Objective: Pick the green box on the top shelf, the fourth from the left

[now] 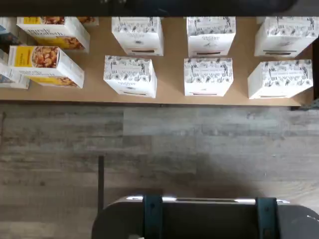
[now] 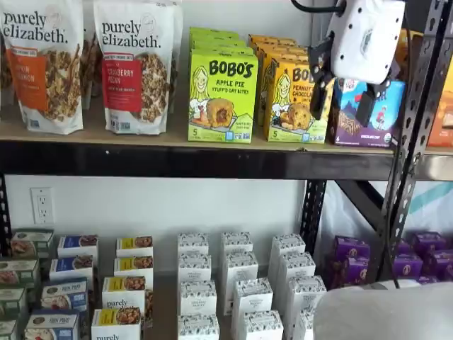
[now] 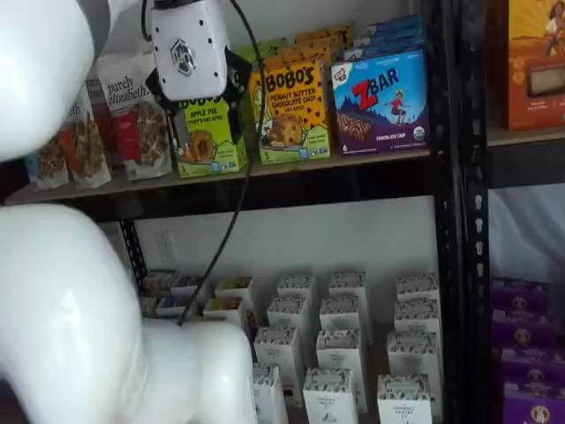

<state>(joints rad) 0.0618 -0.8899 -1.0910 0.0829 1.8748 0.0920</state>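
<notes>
The green box (image 2: 222, 95) is seen upright at the front edge of the top shelf (image 2: 177, 159), untouched, beside a yellow-orange box (image 2: 294, 103). In both shelf views the gripper (image 2: 345, 95) is held before the shelf, fingers (image 2: 320, 88) spread wide, with nothing between them.

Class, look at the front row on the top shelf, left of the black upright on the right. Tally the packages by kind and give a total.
Granola bags: 3
Green box: 1
Yellow-orange box: 1
Blue snack-bar box: 1
Total: 6
</notes>
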